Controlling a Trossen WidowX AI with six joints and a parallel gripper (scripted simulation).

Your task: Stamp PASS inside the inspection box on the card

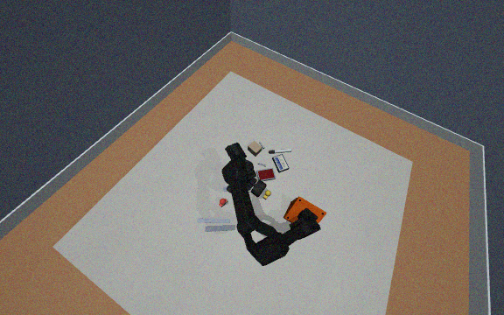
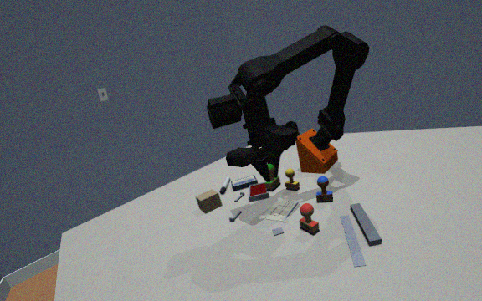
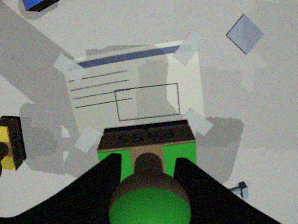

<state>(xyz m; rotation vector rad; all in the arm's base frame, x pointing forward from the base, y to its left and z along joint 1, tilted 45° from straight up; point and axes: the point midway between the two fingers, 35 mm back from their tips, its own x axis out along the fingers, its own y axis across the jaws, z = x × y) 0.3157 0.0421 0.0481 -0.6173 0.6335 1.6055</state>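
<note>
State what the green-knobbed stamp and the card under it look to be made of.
Green stamp, clamped in the gripper: knob looks like smooth painted wood or plastic, evenly coloured with soft shading; brownish neck suggests wood. Card: flat, matte, white with printed lines and taped corners, probably paper or thin cardstock.
</note>
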